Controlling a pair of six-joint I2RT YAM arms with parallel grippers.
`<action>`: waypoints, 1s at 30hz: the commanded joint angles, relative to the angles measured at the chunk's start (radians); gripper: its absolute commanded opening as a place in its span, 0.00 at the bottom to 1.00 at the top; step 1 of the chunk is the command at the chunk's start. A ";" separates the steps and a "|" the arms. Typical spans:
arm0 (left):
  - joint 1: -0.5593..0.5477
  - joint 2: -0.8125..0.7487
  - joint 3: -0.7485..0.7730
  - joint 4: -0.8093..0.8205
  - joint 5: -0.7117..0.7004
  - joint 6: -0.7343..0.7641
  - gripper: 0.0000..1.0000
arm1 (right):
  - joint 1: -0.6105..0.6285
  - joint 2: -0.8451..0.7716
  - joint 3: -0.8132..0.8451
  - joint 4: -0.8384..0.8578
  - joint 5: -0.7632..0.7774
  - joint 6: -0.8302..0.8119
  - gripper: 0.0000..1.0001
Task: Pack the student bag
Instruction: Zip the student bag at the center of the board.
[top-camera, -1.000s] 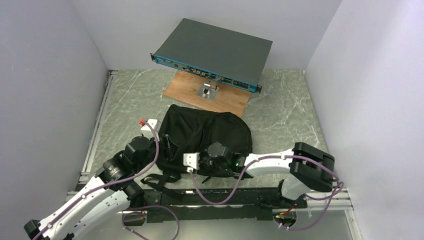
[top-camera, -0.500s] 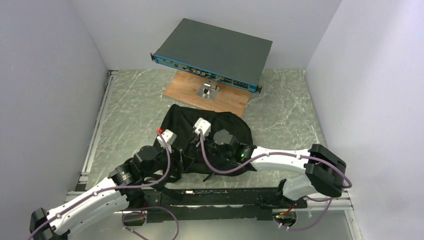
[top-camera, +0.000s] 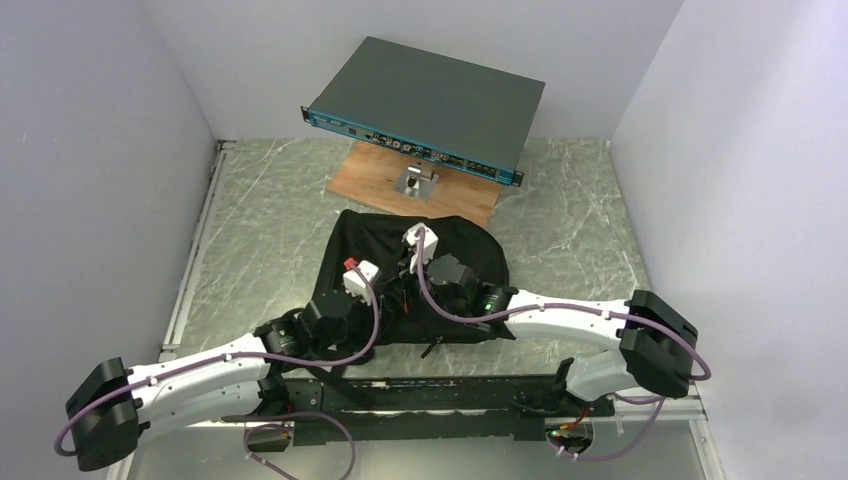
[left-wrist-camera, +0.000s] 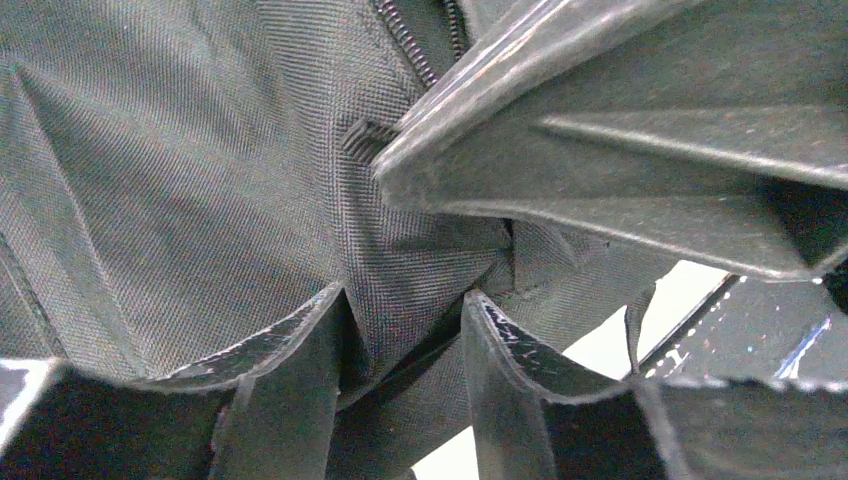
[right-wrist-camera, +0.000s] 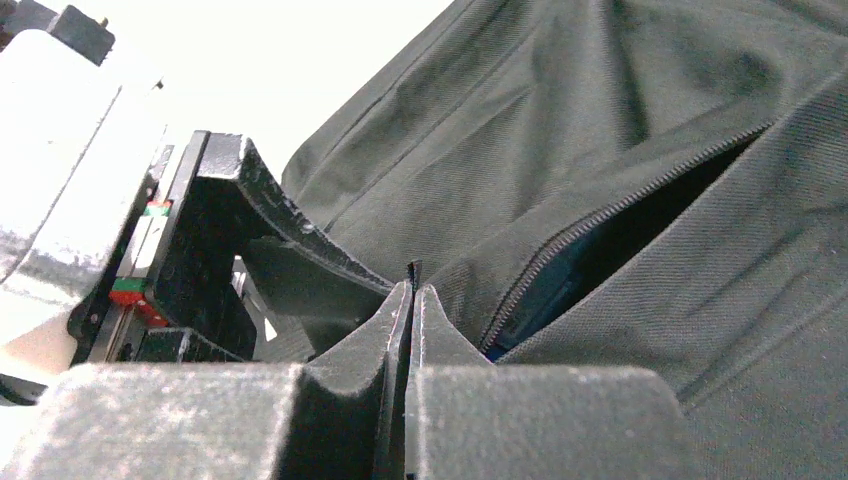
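Zip-opening looks like the step in hand, so packing has hardly begun; no item to go in shows in any view. The student bag lies flat on the table, its far edge right up against the near edge of the wooden board; that board also carries the rack-mount device on a small stand. Both grippers work close together on the bag's middle, on the side away from the board.

The right gripper has its fingers pressed fully together, and a thin dark sliver pokes up between the tips; it may be the zip pull or a pinch of cloth, but I cannot tell which. Just beside it, on the side towards the board, the zip gapes partway over a dark interior.

The left gripper has its fingers about half apart, straddling a raised fold of the bag's fabric; whether that fold is truly clamped cannot be told.

As I judge it, the next move needs the left to bite firmly on that fold as an anchor; the right must then draw along the zip line, not upward, or the soft bag will simply lift and bunch.
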 joint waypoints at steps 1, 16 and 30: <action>-0.011 0.013 0.001 0.041 -0.071 -0.110 0.46 | -0.008 -0.066 0.068 0.055 0.128 0.037 0.00; -0.015 -0.253 -0.018 0.094 0.116 0.009 0.73 | -0.133 -0.008 0.199 0.021 0.066 0.013 0.00; -0.015 0.037 0.120 0.207 0.037 0.006 0.67 | -0.091 -0.040 0.216 -0.053 0.126 0.112 0.00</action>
